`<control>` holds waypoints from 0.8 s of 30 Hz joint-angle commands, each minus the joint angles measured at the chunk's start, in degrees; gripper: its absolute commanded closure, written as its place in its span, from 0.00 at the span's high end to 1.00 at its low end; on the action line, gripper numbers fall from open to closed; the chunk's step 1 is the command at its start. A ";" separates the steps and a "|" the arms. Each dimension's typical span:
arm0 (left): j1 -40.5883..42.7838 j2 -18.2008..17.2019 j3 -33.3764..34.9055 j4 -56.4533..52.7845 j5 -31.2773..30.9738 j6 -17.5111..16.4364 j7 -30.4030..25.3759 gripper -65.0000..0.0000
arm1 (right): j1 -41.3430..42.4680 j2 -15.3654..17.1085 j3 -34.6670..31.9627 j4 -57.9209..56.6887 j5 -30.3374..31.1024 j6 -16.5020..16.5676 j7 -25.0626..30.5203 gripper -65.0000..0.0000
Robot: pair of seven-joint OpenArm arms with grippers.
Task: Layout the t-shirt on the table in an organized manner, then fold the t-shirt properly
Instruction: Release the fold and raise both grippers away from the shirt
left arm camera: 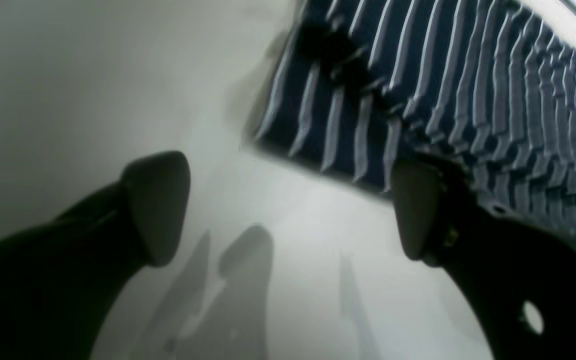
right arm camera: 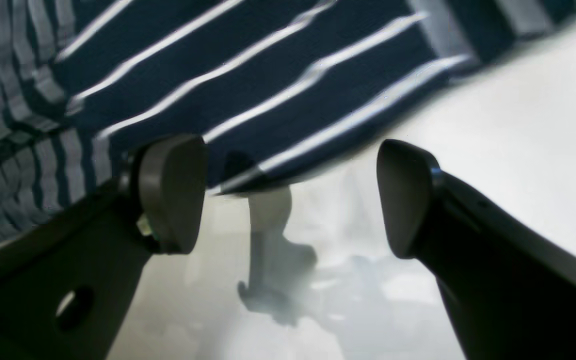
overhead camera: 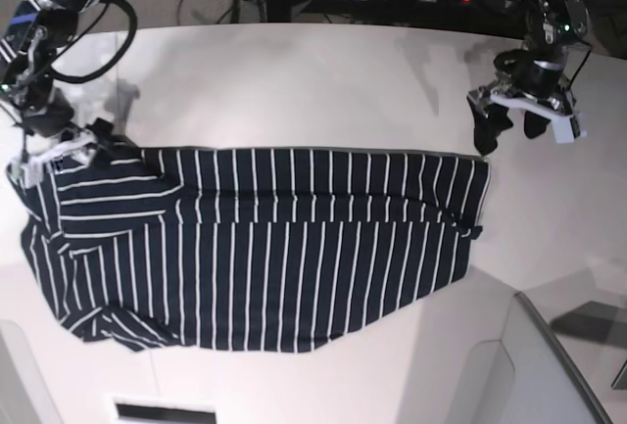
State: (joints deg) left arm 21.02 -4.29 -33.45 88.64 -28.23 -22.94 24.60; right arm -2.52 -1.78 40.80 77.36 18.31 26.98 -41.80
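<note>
Left fingers (left arm camera: 288,210) spread wide, right fingers (right arm camera: 290,197) parted, t-shirt (overhead camera: 265,248) unheld

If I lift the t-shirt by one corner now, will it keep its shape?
Probably not. The t-shirt lies flat with ripples near its edges, so it looks limp and would likely drape and bunch. On the smooth table it would probably slide when dragged. It seems light.

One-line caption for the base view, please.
Striped t-shirt spread flat on the white table, both claws open at its far corners: left, right.
</note>
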 commanded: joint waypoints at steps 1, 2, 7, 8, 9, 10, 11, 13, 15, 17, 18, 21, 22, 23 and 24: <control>0.65 -0.67 -0.35 1.43 -0.65 -0.58 -1.35 0.90 | 0.81 0.68 0.13 0.13 0.90 0.14 0.97 0.77; 1.09 -0.67 -0.35 1.43 -0.74 -0.58 -1.35 0.90 | 1.34 0.68 0.13 -0.48 0.90 0.14 1.05 0.77; 1.36 -0.50 -0.35 1.25 -0.74 -0.58 -1.35 0.90 | 3.01 0.77 0.13 -5.05 0.90 0.14 1.32 0.58; 1.36 -0.41 -0.35 1.34 -0.74 -0.58 -1.35 0.90 | 3.01 0.77 0.13 -5.41 0.90 0.14 1.32 0.52; 1.36 -0.41 -0.35 1.34 -0.74 -0.58 -1.35 0.90 | 3.01 0.77 0.13 -5.58 0.90 0.14 1.32 0.48; 1.36 -0.41 -0.35 1.34 -0.74 -0.58 -1.35 0.90 | 3.01 0.77 0.13 -5.58 0.90 0.14 1.32 0.43; 1.27 -0.41 -0.35 1.34 -0.74 -0.58 -1.35 0.90 | 3.01 0.77 0.13 -5.58 0.90 0.14 1.32 0.39; 1.27 -0.50 -0.35 1.25 -0.65 -0.58 -1.35 0.90 | 3.01 0.77 0.13 -5.49 0.90 0.31 1.23 0.28; 1.27 -0.58 -0.35 0.99 -0.65 -0.58 -1.35 0.90 | 3.01 0.77 0.13 -5.14 0.90 0.31 0.97 0.09; 1.18 -0.58 -0.35 0.99 -0.65 -0.58 -1.35 0.90 | 3.01 0.77 0.13 -5.14 0.90 0.31 0.97 0.00; 1.18 -0.58 -0.35 0.99 -0.65 -0.58 -1.35 0.90 | 3.01 0.86 0.13 -5.14 0.90 0.31 0.97 0.01; 1.01 -0.41 -0.35 0.90 -0.65 -0.58 -1.35 0.90 | 4.06 1.03 0.04 -5.05 0.90 0.31 0.88 0.01; 1.01 -0.41 -0.35 0.90 -0.65 -0.58 -1.35 0.90 | 4.24 1.12 -0.22 -5.05 0.90 0.31 0.88 0.01; 1.01 -0.41 -0.35 0.90 -0.65 -0.58 -1.35 0.90 | 4.59 1.12 -0.40 -5.05 0.90 0.23 0.88 0.01; 1.01 -0.41 -0.35 0.90 -0.65 -0.58 -1.35 0.90 | 5.38 1.12 -0.49 -4.97 0.82 0.23 0.79 0.01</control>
State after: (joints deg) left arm 22.06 -4.16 -33.56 88.73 -28.34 -22.98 24.60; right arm 1.74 -1.13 40.49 71.16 17.98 26.79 -41.89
